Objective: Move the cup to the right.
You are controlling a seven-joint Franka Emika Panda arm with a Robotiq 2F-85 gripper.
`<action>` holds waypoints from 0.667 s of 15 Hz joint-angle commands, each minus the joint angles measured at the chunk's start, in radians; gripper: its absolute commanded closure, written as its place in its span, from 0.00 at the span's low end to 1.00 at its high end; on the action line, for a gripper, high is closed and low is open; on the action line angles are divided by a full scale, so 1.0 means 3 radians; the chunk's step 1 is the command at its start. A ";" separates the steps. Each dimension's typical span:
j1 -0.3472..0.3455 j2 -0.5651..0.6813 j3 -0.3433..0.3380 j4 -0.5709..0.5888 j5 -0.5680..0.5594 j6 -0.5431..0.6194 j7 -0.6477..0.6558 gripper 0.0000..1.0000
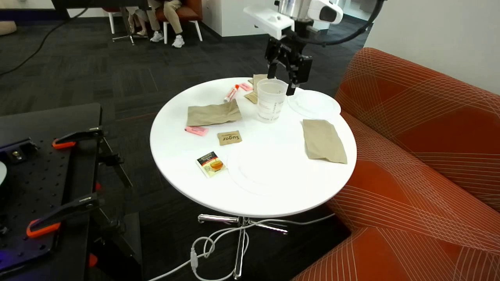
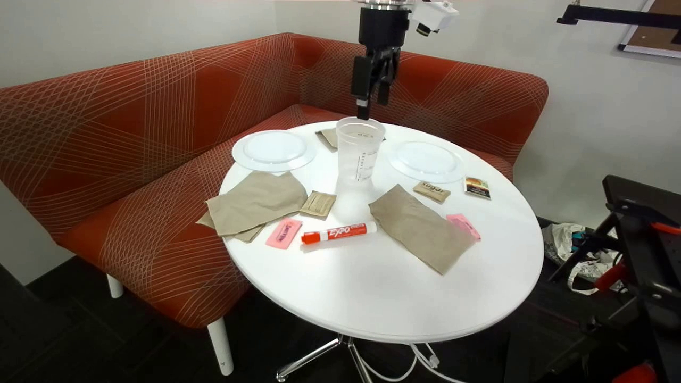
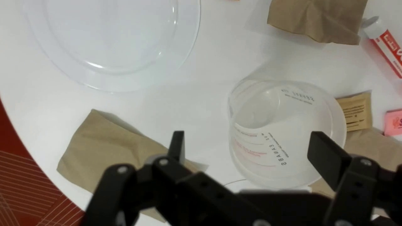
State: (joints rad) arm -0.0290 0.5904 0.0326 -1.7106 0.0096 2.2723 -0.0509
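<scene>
The clear plastic cup [image 1: 270, 103] stands upright on the round white table. It also shows in an exterior view [image 2: 357, 157] and, from above, in the wrist view [image 3: 282, 135]. It has dark printed marks on its side. My gripper [image 1: 281, 83] is open and empty, pointing down near the cup's rim, as an exterior view [image 2: 372, 108] also shows. In the wrist view, my gripper [image 3: 249, 146] has its right fingertip overlapping the cup's rim in the picture and its left fingertip off to the cup's left. I cannot tell whether a finger touches the cup.
Two clear plates [image 2: 272, 151] [image 2: 425, 161] lie on the white table [image 1: 175, 164]. Tan cloths [image 1: 324, 141] [image 1: 213, 114], a red marker [image 2: 339, 233], a sugar packet [image 1: 229, 137], pink packets [image 2: 284, 233] and a tea packet [image 1: 211, 164] lie around the cup. A red sofa [image 2: 159, 175] borders the table.
</scene>
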 commanded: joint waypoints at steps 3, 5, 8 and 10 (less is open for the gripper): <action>-0.0036 0.0202 0.0040 0.0041 0.0151 0.0159 -0.0072 0.00; -0.0027 0.0245 0.0048 0.0041 0.0153 0.0185 -0.0058 0.28; -0.0013 0.0269 0.0058 0.0042 0.0146 0.0165 -0.0044 0.51; -0.0010 0.0270 0.0064 0.0036 0.0146 0.0161 -0.0047 0.66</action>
State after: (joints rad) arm -0.0290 0.6666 0.0442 -1.7102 0.0310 2.3118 -0.0514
